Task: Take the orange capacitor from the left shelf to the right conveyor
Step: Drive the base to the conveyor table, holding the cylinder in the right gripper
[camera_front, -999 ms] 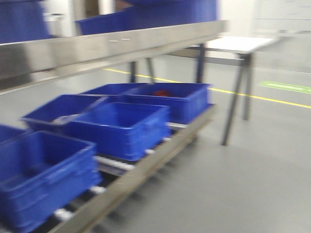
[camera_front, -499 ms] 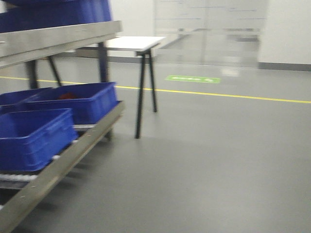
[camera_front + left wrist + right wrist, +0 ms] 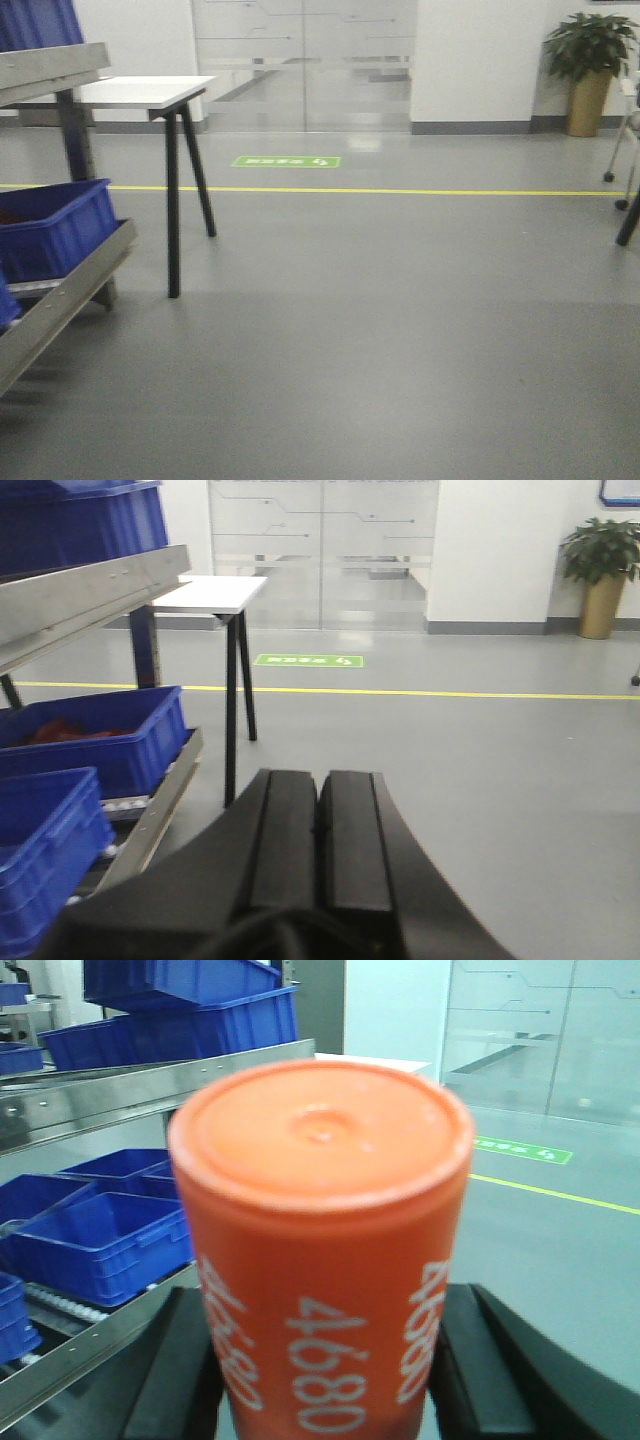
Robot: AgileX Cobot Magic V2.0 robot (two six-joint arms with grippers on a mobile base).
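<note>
My right gripper (image 3: 325,1355) is shut on the orange capacitor (image 3: 320,1250), an orange cylinder with white "4680" down its side, held upright between the two black fingers (image 3: 185,1360). It fills the middle of the right wrist view. My left gripper (image 3: 320,820) is shut and empty, its two black pads pressed together. The left shelf (image 3: 130,1095) with its shiny steel rim stands at the left of the right wrist view, and also shows in the left wrist view (image 3: 90,595) and the front view (image 3: 50,70). The right conveyor is out of view.
Blue bins (image 3: 100,1235) sit on the rack's lower roller level and more on top (image 3: 190,1005). A white-topped table with black legs (image 3: 150,92) stands past the rack. A yellow floor line (image 3: 400,190), a potted plant (image 3: 590,70) and glass doors lie ahead.
The front view has swung right: the rack and blue bins slid from the centre to the far left edge, and open grey floor, the glass doors and the plant came into view.
</note>
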